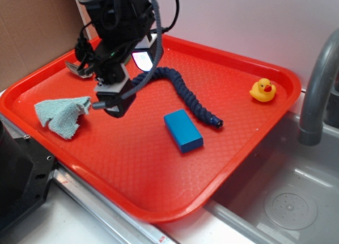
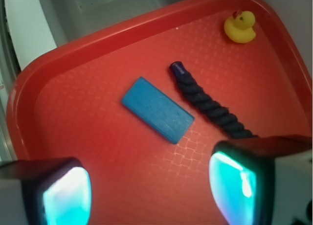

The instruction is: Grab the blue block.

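Note:
The blue block [image 1: 183,130] is a bright blue flat brick lying on the red tray [image 1: 159,180], right of centre. In the wrist view it [image 2: 157,109] lies diagonally in the middle, beyond the fingers. My gripper [image 1: 119,98] hangs above the tray's left-centre part, left of the block and apart from it. In the wrist view my gripper [image 2: 151,186] is open, its two fingers [image 2: 66,193] wide apart with glowing cyan pads and only bare tray between them.
A dark navy braided rope [image 1: 185,93] curves from under the arm to just beyond the block. A yellow rubber duck [image 1: 263,90] sits at the tray's far right corner. A pale green cloth [image 1: 63,114] lies at the left. A sink basin [image 1: 286,201] and grey faucet [image 1: 318,85] are at the right.

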